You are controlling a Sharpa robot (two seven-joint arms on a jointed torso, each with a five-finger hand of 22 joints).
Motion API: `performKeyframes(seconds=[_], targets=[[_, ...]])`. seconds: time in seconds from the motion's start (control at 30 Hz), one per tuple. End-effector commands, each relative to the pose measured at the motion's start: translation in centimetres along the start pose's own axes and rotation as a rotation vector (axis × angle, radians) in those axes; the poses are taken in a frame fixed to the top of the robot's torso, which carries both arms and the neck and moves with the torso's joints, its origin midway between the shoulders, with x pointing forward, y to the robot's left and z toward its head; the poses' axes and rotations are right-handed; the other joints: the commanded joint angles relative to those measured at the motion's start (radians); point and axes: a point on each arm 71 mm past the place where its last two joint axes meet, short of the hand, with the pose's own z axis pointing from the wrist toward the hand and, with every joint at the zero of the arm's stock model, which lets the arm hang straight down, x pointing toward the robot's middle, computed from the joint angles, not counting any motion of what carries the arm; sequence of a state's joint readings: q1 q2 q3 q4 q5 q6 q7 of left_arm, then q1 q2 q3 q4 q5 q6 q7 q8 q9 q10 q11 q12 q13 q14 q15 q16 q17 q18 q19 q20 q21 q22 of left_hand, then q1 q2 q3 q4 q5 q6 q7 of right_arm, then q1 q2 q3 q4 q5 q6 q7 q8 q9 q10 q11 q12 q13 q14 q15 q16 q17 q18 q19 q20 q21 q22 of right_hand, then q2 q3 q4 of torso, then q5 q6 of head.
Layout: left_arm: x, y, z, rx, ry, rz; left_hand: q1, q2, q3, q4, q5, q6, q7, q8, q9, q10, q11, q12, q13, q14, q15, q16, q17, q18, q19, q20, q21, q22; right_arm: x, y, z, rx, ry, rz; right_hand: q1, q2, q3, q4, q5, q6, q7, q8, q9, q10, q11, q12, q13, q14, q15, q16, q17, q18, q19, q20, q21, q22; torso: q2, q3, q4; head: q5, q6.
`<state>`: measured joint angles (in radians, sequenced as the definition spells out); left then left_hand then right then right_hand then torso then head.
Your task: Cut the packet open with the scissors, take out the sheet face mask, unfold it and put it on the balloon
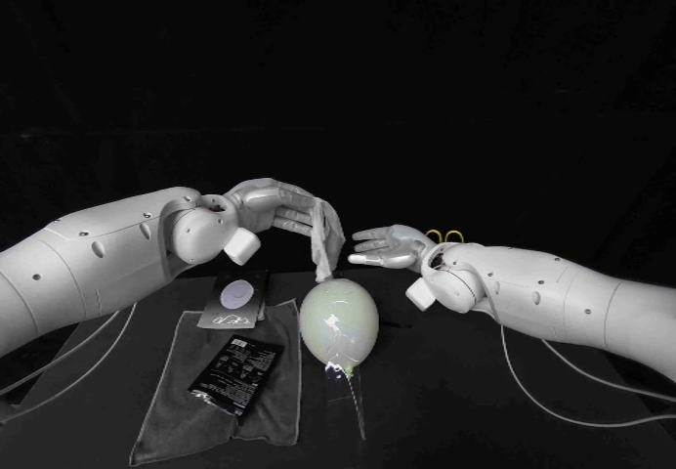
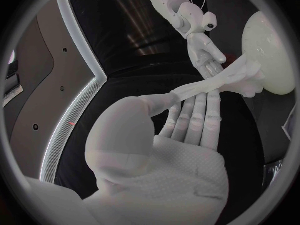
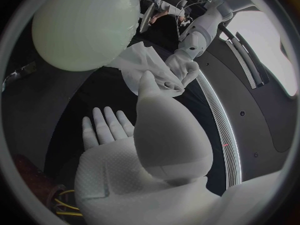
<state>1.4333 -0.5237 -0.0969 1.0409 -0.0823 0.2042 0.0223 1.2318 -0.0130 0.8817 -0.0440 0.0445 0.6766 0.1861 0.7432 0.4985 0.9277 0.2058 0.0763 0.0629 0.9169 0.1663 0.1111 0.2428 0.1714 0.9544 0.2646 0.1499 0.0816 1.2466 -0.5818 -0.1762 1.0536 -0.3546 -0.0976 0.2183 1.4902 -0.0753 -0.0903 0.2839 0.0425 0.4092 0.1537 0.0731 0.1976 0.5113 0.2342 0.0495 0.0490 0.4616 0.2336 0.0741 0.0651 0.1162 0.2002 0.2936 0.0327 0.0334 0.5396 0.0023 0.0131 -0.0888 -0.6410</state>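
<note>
You are pinching the sheet face mask (image 1: 327,239) in your left hand (image 1: 274,210), and it is hanging as a narrow, bunched strip just above the balloon (image 1: 338,327). It may be slipping from so light a grip. Your right hand (image 1: 388,246) is hovering spread and empty beside it, and a careless reach risks rolling the balloon away.

Head view is dim from where I sit: black table (image 1: 423,430) and backdrop merge, left arm (image 1: 99,259) and right arm (image 1: 564,293) are the brightest areas. 1 small glare patch low on the balloon (image 1: 338,318). The 2 wrist views bend straight edges hard near the rim.
</note>
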Motion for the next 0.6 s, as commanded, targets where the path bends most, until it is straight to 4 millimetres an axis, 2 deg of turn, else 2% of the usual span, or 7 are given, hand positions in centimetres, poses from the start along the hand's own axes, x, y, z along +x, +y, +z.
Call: performKeyframes(seconds=[0.03,0.07,0.2,0.23,0.33,0.4,0.6], targets=[[0.2,-0.3,0.0,0.02,0.013,-0.01,0.003,0.01,0.003,-0.002,0.003,-0.005,0.062,0.024,0.133,0.004,-0.001,0.003,0.001,0.007,0.0,0.0,-0.002,0.011,0.008,-0.002,0.002,-0.002,0.4,-0.6,0.1,-0.052,-0.056,0.085,0.022,0.005,-0.002,-0.007,0.005,0.022,0.113,0.011,0.01,0.029,0.002,0.007,0.003,0.026,0.002,0.008,0.005,0.009,0.011,0.0,0.007,0.002,0.001,0.0008,-0.0007,-0.004,0.003],[0.2,-0.3,0.0,0.02,0.014,-0.01,0.003,0.01,0.003,-0.002,0.003,-0.005,0.062,0.024,0.133,0.004,-0.001,0.003,0.001,0.007,0.0,0.0,-0.002,0.011,0.008,-0.002,0.002,-0.002,0.6,-1.0,0.1,-0.051,-0.061,0.096,0.027,0.008,-0.003,-0.008,0.005,0.035,0.113,0.016,0.016,0.041,0.002,0.008,0.003,0.029,0.002,0.01,0.005,0.008,0.012,0.0,0.007,0.002,0.001,0.0012,0.0003,-0.004,0.003],[0.3,-0.3,0.0,0.021,0.015,-0.009,0.003,0.01,0.004,-0.005,0.003,-0.006,0.062,0.026,0.133,0.003,-0.001,0.002,0.001,0.006,0.0,-0.001,-0.002,0.011,0.007,-0.002,0.002,-0.002,1.3,-1.6,0.2,-0.055,-0.073,0.12,0.054,0.027,-0.005,-0.016,0.005,0.174,0.113,0.069,0.073,0.173,0.012,0.032,0.014,0.094,0.001,0.031,0.016,0.009,0.021,-0.002,0.009,0.003,0.002,0.0026,0.0021,-0.005,0.0],[0.3,-0.3,0.0,0.021,0.015,-0.009,0.003,0.01,0.004,-0.005,0.003,-0.006,0.062,0.026,0.133,0.003,-0.001,0.002,0.0,0.006,0.0,-0.001,-0.002,0.011,0.007,-0.002,0.001,-0.002,1.5,-1.7,0.2,-0.057,-0.075,0.126,0.054,0.027,-0.005,-0.016,0.005,0.174,0.113,0.069,0.073,0.173,0.012,0.032,0.014,0.094,0.001,0.031,0.016,0.009,0.021,-0.002,0.009,0.003,0.002,0.0021,0.0019,-0.005,0.0],[0.3,-0.3,0.0,0.022,0.014,-0.008,0.003,0.01,0.004,-0.005,0.003,-0.006,0.062,0.026,0.133,0.003,-0.001,0.002,0.0,0.006,0.001,-0.001,-0.003,0.011,0.007,-0.002,0.001,-0.002,1.9,-1.8,0.5,-0.06,-0.076,0.141,0.062,0.038,-0.012,-0.019,0.005,0.277,0.095,0.112,0.111,0.261,0.007,0.048,0.019,0.153,-0.008,0.05,0.026,0.015,0.033,-0.003,0.013,0.004,0.001,0.0003,0.0017,-0.01,-0.003],[0.3,-0.4,0.0,0.022,0.014,-0.008,0.003,0.01,0.005,-0.006,0.003,-0.007,0.062,0.027,0.133,0.003,-0.001,0.002,0.0,0.006,0.001,-0.002,-0.003,0.01,0.007,-0.002,0.001,-0.002,2.1,-1.8,0.6,-0.06,-0.074,0.15,0.064,0.043,-0.017,-0.02,0.005,0.292,0.087,0.121,0.115,0.293,0.001,0.05,0.019,0.171,-0.013,0.057,0.029,0.02,0.04,-0.004,0.015,0.005,0.001,0.0001,0.0016,-0.01,-0.001],[0.4,-0.4,0.0,0.024,0.018,-0.007,0.003,0.01,0.006,-0.007,0.003,-0.008,0.062,0.027,0.133,0.002,-0.001,0.001,0.0,0.005,0.001,-0.002,-0.003,0.01,0.006,-0.002,0.001,-0.003,2.9,-1.8,1.0,-0.061,-0.056,0.174,0.062,0.047,-0.026,-0.019,0.005,0.298,0.084,0.125,0.116,0.315,0.0,0.05,0.018,0.167,-0.015,0.055,0.028,0.023,0.038,-0.003,0.014,0.004,0.0,-0.0002,0.0021,-0.012,-0.003]])
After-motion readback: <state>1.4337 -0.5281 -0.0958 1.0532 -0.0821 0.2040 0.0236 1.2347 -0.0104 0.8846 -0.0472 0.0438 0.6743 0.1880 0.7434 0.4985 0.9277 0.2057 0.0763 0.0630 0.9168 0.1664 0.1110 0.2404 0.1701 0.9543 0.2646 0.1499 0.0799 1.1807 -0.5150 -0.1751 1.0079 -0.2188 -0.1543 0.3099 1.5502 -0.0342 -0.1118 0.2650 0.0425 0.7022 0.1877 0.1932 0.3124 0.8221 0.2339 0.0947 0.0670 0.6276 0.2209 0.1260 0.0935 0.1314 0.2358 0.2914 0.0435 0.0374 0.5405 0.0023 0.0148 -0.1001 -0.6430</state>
